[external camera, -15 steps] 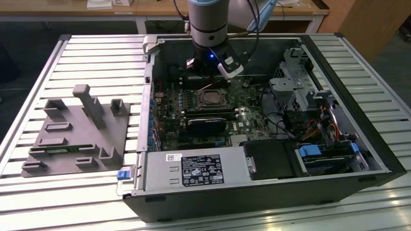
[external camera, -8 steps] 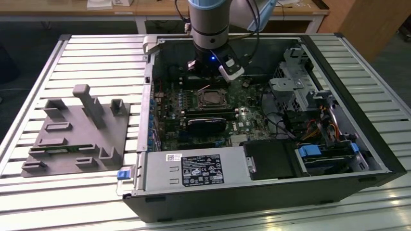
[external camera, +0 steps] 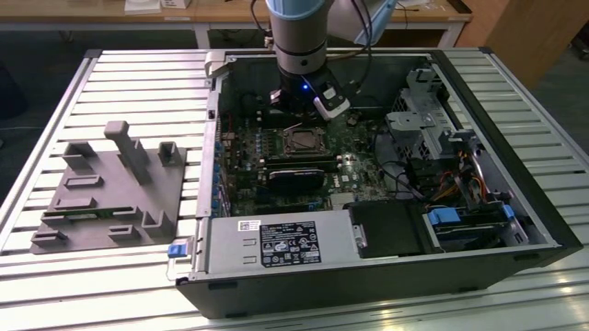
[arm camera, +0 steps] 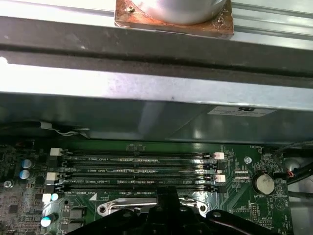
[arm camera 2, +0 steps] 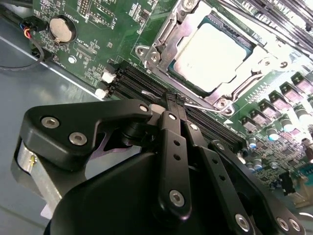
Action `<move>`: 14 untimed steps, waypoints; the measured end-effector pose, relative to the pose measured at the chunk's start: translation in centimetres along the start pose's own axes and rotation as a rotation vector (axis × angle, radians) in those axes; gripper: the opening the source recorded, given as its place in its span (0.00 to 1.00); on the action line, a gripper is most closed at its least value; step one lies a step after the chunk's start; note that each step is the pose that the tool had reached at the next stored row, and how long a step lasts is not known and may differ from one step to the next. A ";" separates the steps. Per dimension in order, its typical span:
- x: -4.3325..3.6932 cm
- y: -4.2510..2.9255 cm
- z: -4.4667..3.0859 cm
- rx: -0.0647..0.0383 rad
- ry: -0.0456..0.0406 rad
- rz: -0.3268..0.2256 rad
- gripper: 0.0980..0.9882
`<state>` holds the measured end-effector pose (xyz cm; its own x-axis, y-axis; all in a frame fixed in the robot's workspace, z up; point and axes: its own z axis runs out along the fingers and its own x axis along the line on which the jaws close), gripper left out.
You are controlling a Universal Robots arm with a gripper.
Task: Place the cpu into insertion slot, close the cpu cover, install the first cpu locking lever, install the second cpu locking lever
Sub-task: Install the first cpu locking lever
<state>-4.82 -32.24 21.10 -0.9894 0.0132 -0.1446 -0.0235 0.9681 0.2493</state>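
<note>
Grey-blue arm (external camera: 299, 34), black screw-studded linkage (arm camera 2: 171, 161)

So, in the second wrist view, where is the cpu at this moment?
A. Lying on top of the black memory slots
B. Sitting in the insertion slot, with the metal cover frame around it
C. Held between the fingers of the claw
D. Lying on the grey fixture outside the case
B. In the second wrist view the cpu shows its pale metal face inside the insertion slot, framed by the cpu cover, while the claw is beside it, over the memory slots.
</note>
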 end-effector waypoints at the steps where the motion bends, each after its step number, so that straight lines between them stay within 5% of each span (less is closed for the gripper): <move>1: 0.01 -0.01 0.05 0.000 -0.0023 0.001 0.01; 6: 0.04 -0.05 0.24 0.016 -0.0223 0.030 0.01; 14: 0.10 0.25 0.40 0.023 -0.0340 0.075 0.01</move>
<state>-4.87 -31.90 20.77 -0.9828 0.0940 -0.1589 0.0542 0.9697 0.2381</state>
